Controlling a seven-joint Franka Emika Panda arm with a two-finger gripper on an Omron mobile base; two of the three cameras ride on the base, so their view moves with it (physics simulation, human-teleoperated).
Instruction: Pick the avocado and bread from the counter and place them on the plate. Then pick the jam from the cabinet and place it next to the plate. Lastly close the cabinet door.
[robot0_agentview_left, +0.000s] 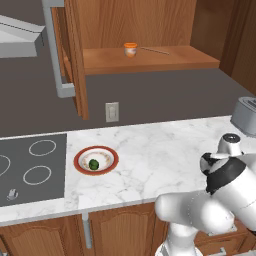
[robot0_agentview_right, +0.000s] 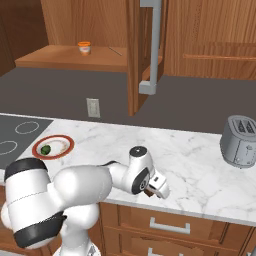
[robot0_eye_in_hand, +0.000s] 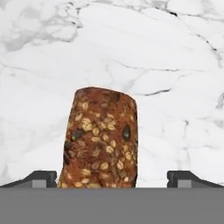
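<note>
Fingers (robot0_eye_in_hand: 112, 179): standing as wide apart as they go in the hand view, one dark tip (robot0_eye_in_hand: 41, 178) showing at each side of the bread, neither pressing on it; nothing is being held.
Bread (robot0_eye_in_hand: 101, 139): a seeded dark brown chunk lying on the table between the two tips, its near end reaching down to the bottom of the hand view; in the right base view a small brown bit of it is peeking out under the hand near the front edge of the table.
Table (robot0_agentview_left: 165, 150): white marble with grey veins, carrying the plate, the bread and the toaster.
Plate (robot0_agentview_left: 111, 154): sitting near the left end of the table, just beside the stovetop (robot0_agentview_left: 30, 167), well apart from the bread.
Avocado (robot0_agentview_left: 93, 164): resting on the plate's cream centre.
Jam (robot0_agentview_left: 130, 49): standing upright on the wooden shelf inside the cabinet (robot0_agentview_left: 150, 57).
Cabinet door (robot0_agentview_left: 75, 55): standing open, swung out toward the room, its grey bar handle (robot0_agentview_left: 54, 47) facing left.
Toaster (robot0_agentview_right: 241, 141): sitting at the right end of the table, well apart from the hand.
</note>
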